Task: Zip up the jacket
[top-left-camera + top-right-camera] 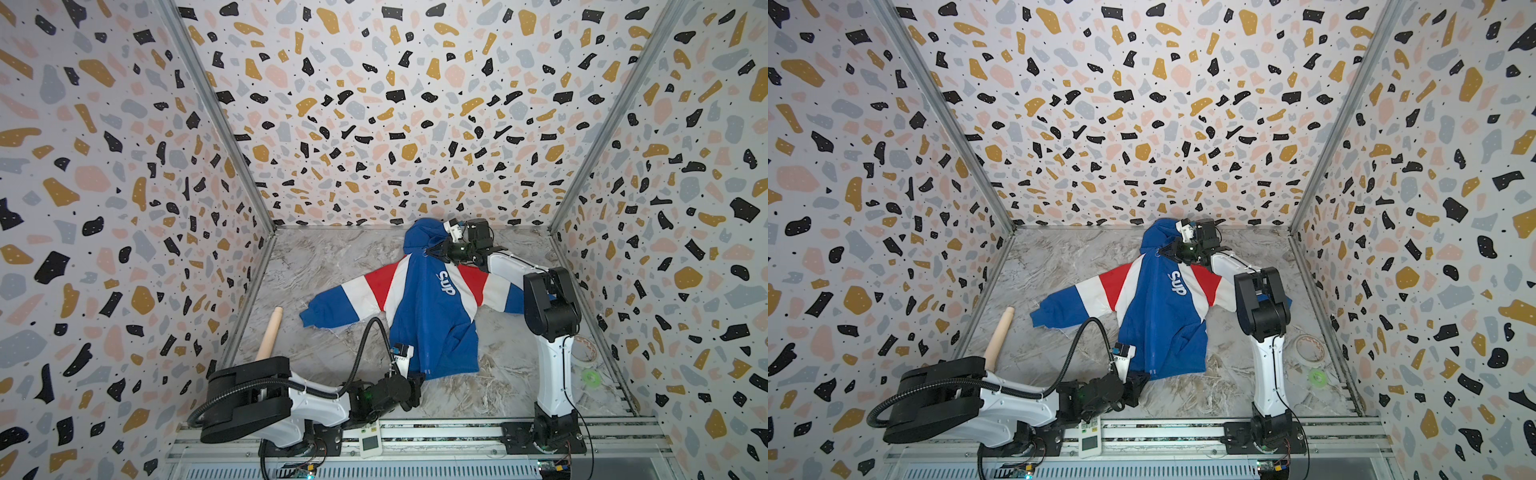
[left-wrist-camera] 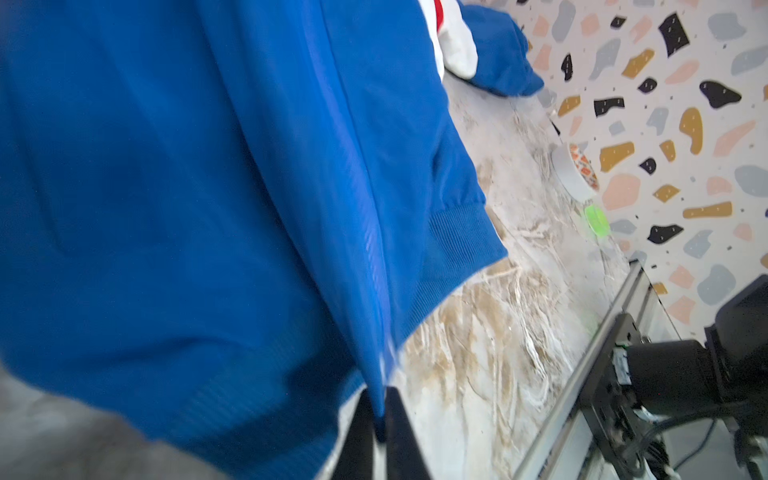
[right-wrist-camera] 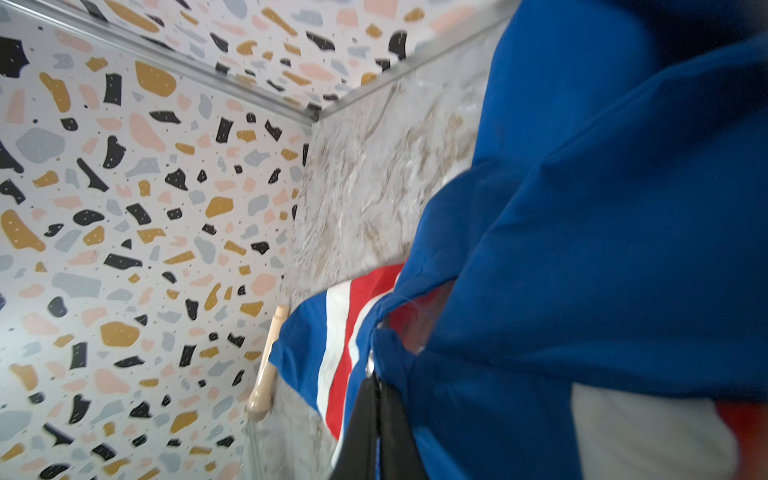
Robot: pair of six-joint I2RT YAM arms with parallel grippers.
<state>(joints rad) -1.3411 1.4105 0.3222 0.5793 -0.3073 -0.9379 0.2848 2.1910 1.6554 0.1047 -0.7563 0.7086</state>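
The left gripper [image 2: 380, 411] is narrowed on the lower edge of the jacket [image 1: 432, 328], with blue cloth pinched between its 2 fingers. The right gripper [image 3: 376, 388] is closed thinly on the zip pull [image 3: 370, 366] at the collar. The jacket is spread front up on the marbled table [image 1: 332, 266], hood toward the back wall.

Bare tabletop [image 1: 332, 257] flanks the jacket [image 1: 432, 324], with seemingly a wooden rod [image 1: 270, 332] and tape roll [image 2: 573, 176] beyond.

Both top views look down from high at the whole table [image 1: 332, 257]. Wrist views sit close on the jacket [image 2: 166, 166]: left at hem, right at hood.
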